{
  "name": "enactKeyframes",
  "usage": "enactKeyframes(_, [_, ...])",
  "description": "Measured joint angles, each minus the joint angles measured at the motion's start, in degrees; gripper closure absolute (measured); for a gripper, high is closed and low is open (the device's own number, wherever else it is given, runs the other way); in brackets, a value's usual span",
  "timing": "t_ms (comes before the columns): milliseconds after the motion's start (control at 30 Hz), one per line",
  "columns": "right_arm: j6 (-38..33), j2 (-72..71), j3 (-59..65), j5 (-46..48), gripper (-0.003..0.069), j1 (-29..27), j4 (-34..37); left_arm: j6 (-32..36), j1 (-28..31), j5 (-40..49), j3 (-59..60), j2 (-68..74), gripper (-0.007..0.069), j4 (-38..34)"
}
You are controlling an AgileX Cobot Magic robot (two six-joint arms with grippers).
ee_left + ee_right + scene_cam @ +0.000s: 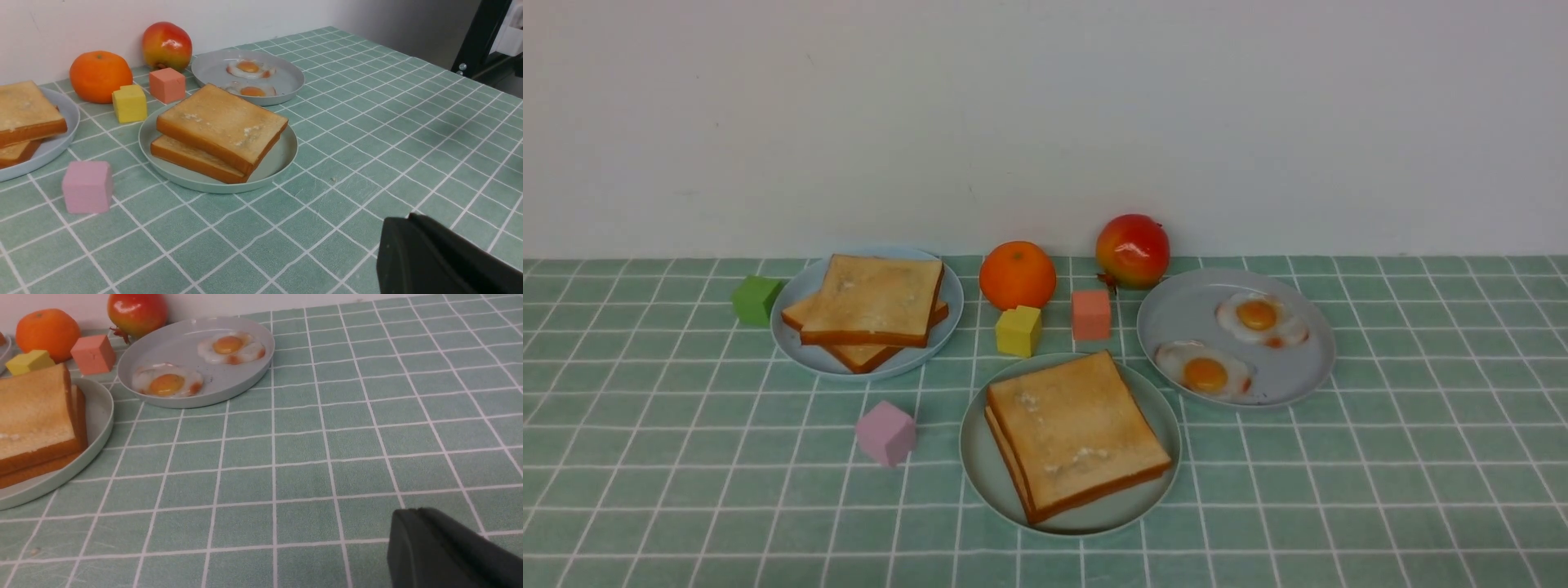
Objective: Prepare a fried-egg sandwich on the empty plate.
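The mint-green plate point(980, 457) sits at the table's centre front. Two golden toast slices point(1074, 429) are stacked on it, slightly offset. No egg shows between them in any view. The stack also shows in the left wrist view point(220, 126) and the right wrist view point(32, 416). Two fried eggs point(1205, 373) point(1258, 317) lie on a grey-blue plate point(1176, 314) at the right. My left gripper point(408, 219) and right gripper point(412, 511) are shut and empty. Both hover low over bare cloth, well short of the plates, and are out of the front view.
A second grey-blue plate point(947, 314) at the back left holds two more toast slices point(874, 302). An orange point(1017, 273) and a red fruit point(1132, 249) stand by the wall. Green point(756, 299), yellow point(1018, 330), salmon point(1091, 314) and pink point(885, 433) cubes lie around the plates.
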Motion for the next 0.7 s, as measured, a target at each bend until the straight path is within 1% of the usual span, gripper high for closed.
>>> enactKeyframes(433, [-0.06, 0.0, 0.0, 0.0, 0.0662, 0.0, 0.0, 0.0, 0.0, 0.0, 0.0, 0.0, 0.0621, 0.43])
enactKeyframes(533, [-0.11, 0.0, 0.0, 0.0, 0.0659, 0.0, 0.0, 0.12, 0.0, 0.0, 0.0, 0.0, 0.062, 3.46])
enactKeyframes(600, [-0.11, 0.0, 0.0, 0.0, 0.0658, 0.0, 0.0, -0.28, 0.19, -0.22, 0.29, 0.0, 0.062, 7.52])
enactKeyframes(667, [-0.11, 0.0, 0.0, 0.0, 0.0658, 0.0, 0.0, -1.51, 1.42, -0.65, 0.49, 0.0, 0.0623, 8.31])
enactKeyframes(700, [-0.11, 0.0, 0.0, 0.0, 0.0658, 0.0, 0.02, -3.62, 5.48, -1.73, 0.63, 0.0, 0.0638, 7.64])
